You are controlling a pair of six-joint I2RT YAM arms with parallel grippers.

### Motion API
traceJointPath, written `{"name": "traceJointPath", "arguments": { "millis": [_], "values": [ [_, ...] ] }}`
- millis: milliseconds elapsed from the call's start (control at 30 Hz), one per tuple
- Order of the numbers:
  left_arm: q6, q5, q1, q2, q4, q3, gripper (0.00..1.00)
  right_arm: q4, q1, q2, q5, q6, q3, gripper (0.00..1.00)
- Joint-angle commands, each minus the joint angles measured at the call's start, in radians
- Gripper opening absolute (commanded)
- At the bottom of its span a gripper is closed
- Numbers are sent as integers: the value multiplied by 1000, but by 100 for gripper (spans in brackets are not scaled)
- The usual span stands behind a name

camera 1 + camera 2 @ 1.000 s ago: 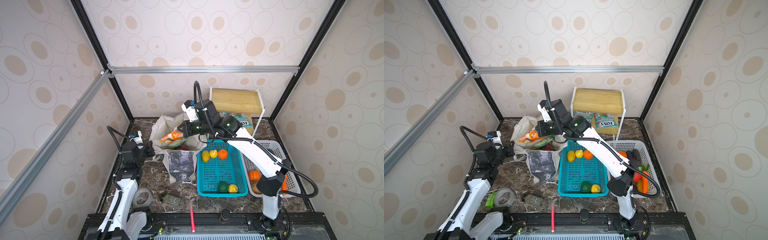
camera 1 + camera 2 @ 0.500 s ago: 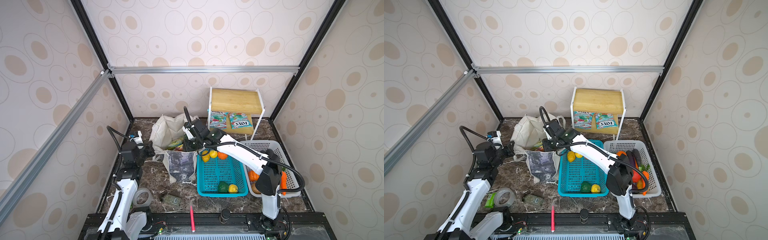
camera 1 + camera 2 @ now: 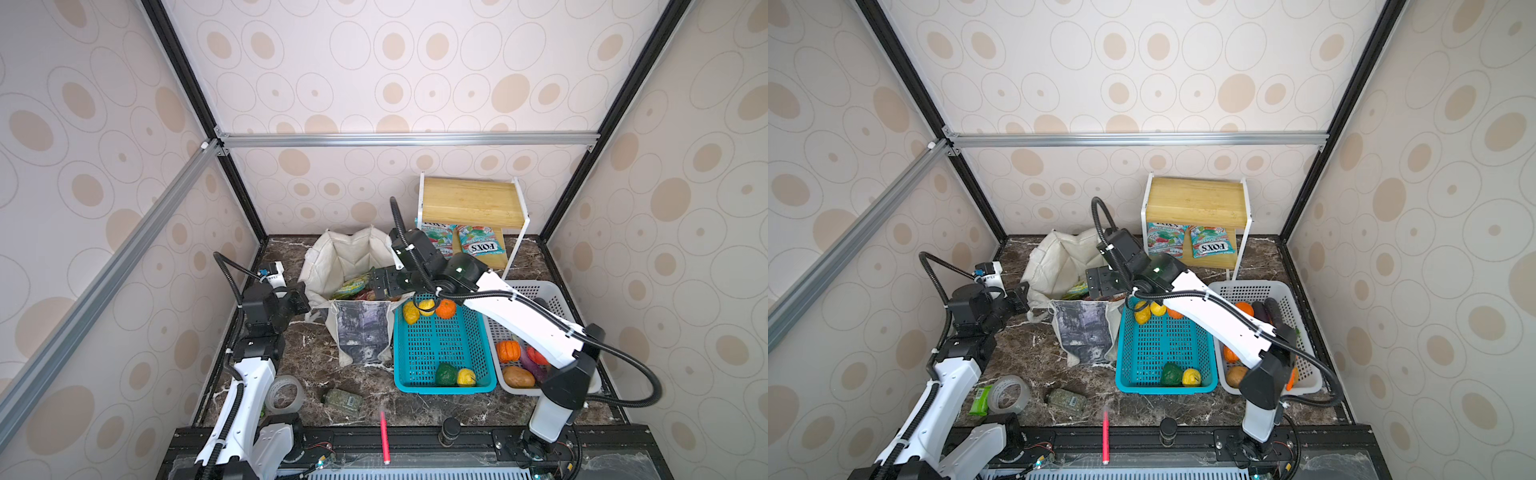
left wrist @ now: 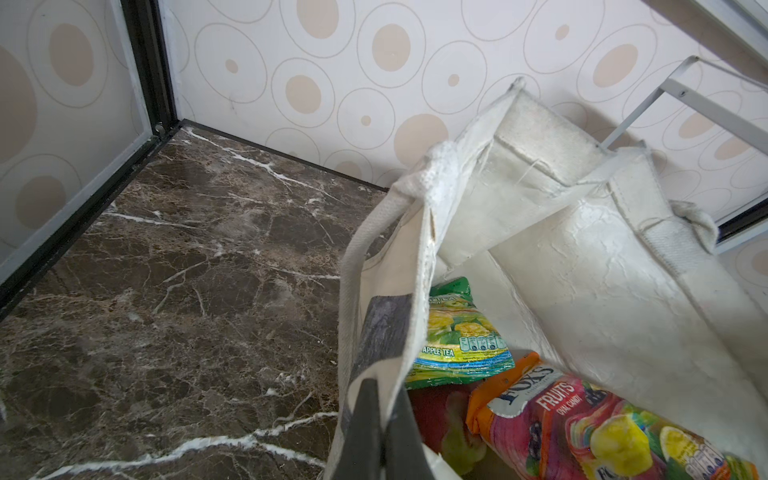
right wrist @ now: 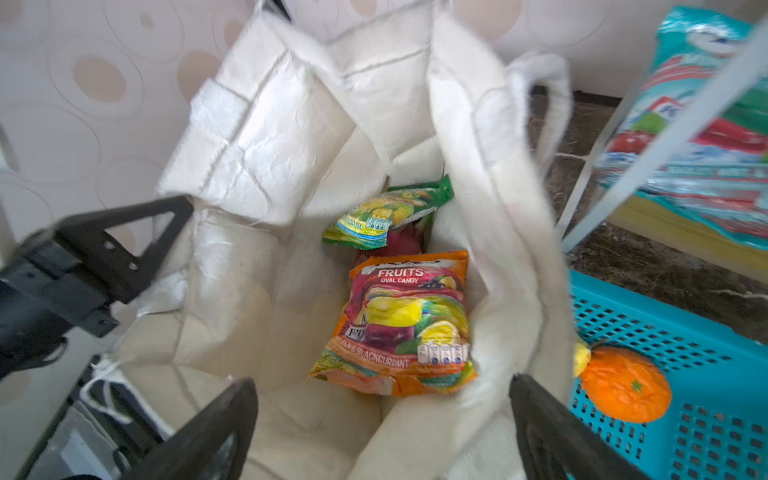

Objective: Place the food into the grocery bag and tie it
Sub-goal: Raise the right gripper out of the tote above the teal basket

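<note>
The off-white grocery bag [image 3: 345, 262] [image 3: 1059, 257] stands open at the back left. My left gripper [image 4: 384, 399] [image 3: 305, 297] is shut on the grocery bag's near rim [image 4: 386, 291], holding it open. My right gripper [image 5: 382, 399] [image 3: 380, 286] hovers open over the bag's mouth with nothing between its fingers. Inside the bag lie an orange-red snack packet [image 5: 403, 324] [image 4: 582, 424], a green packet [image 5: 382, 216] [image 4: 457, 345] and something red [image 4: 432, 411] beneath them. Yellow fruits [image 3: 417, 309] and an orange [image 3: 445, 308] sit in the teal basket [image 3: 440, 353]. A small pumpkin [image 3: 508, 351] is in the white basket [image 3: 540, 291].
A wood-topped white shelf [image 3: 471, 201] at the back holds two teal candy packets [image 3: 478, 245]. A tape roll [image 3: 284, 390], a small jar [image 3: 343, 401] and a red pen [image 3: 384, 436] lie near the front edge. The teal basket also holds a green and a yellow fruit [image 3: 455, 374].
My right gripper came down from above the bag with the orange-red packet and opened; the packet now lies inside the bag. The left gripper has kept its hold on the rim.
</note>
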Motion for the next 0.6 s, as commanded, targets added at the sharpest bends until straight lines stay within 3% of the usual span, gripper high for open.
{"name": "traceJointPath", "arguments": {
  "millis": [0,67,167,400,467,567],
  "values": [
    [0,6,4,-12,18,28,0,105,-18,-152,91,-16,-141,90],
    [-1,6,5,-12,19,28,0,178,-75,-222,16,29,-237,90],
    [0,3,5,-15,19,25,0,243,-184,-264,-185,91,-343,90],
    [0,4,4,-7,17,28,0,265,-206,-173,-280,121,-360,88],
    [2,-1,5,-9,17,27,0,292,-206,-123,-318,138,-358,81],
    [7,-13,5,-10,12,28,0,289,-204,-47,-370,160,-319,52]
  ]
}}
